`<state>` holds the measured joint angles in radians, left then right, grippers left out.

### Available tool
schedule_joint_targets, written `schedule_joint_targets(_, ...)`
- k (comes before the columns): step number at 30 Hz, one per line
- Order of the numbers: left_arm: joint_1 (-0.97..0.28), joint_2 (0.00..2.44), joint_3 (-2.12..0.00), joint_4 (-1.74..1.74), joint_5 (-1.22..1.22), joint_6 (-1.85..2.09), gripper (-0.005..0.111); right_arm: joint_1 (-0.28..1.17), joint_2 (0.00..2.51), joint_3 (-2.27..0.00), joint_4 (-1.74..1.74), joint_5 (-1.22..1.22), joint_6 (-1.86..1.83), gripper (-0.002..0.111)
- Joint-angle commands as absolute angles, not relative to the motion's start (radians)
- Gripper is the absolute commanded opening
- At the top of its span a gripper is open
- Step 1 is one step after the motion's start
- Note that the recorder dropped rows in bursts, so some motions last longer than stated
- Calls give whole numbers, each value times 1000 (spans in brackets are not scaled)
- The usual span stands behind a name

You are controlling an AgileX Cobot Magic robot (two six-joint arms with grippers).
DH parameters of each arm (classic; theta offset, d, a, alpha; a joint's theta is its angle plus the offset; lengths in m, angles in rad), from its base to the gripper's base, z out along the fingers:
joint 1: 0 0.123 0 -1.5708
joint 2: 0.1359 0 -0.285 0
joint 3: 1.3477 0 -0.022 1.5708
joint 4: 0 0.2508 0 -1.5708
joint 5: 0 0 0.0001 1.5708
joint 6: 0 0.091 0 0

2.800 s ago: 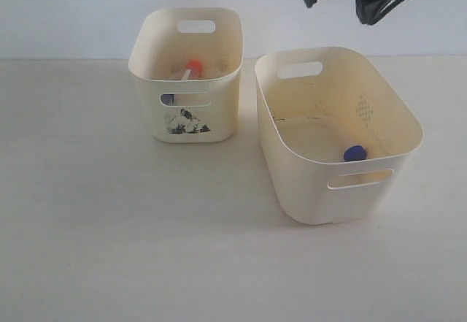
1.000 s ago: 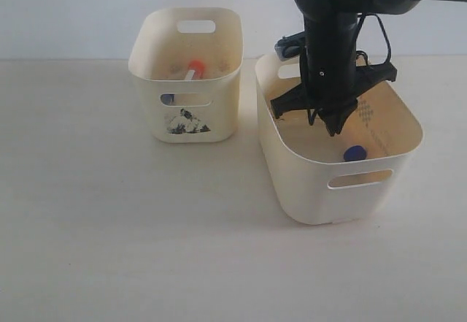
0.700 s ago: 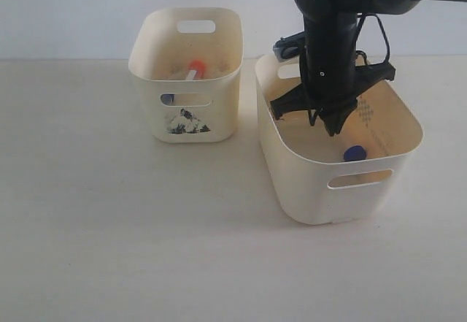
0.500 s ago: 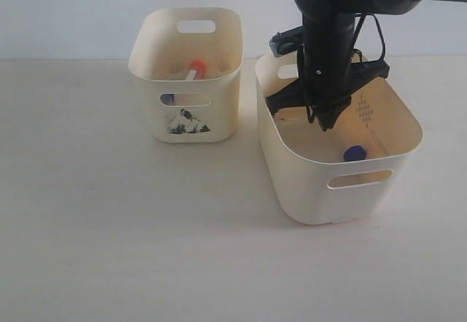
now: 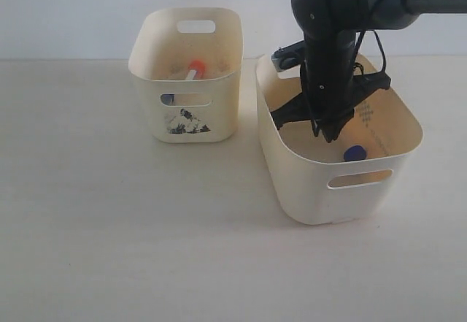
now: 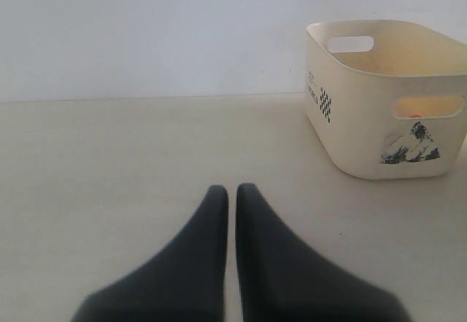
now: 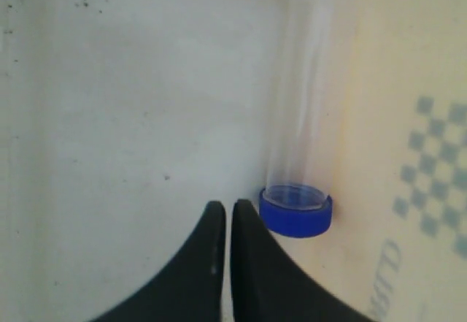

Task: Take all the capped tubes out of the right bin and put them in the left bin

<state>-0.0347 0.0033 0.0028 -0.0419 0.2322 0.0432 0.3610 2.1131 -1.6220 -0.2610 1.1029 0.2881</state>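
While down inside right bin (image 5: 314, 190), logged right gripper (image 7: 222, 207), jaws pressed together, just beside blue cap of capped tube (image 7: 300, 147) lying along bin wall. Logged left gripper (image 6: 228, 188), jaws likewise pressed together, over worktop (image 6: 109, 154).

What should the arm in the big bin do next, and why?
Probably open up: the right gripper sits with its jaws shut and empty, just beside the blue-capped tube lying along the wall of the right bin. They must spread before they can straddle it.

A pale beige matte table (image 5: 109, 249) carries a small cream plastic bin with a sticker (image 5: 222, 114) and, just beside it, a larger cream plastic bin (image 5: 306, 183).
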Motion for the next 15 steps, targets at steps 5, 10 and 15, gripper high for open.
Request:
schedule_joint_targets(5,-34,0,0,-40,226,35,4,359,2149,-1618,-268,1144,278,4)
schedule_joint_targets(10,-34,0,0,-40,226,35,4,359,2153,-1618,-270,1154,252,33)
schedule_joint_targets(15,-34,0,0,-40,226,35,4,359,2155,-1618,-309,1170,291,82)
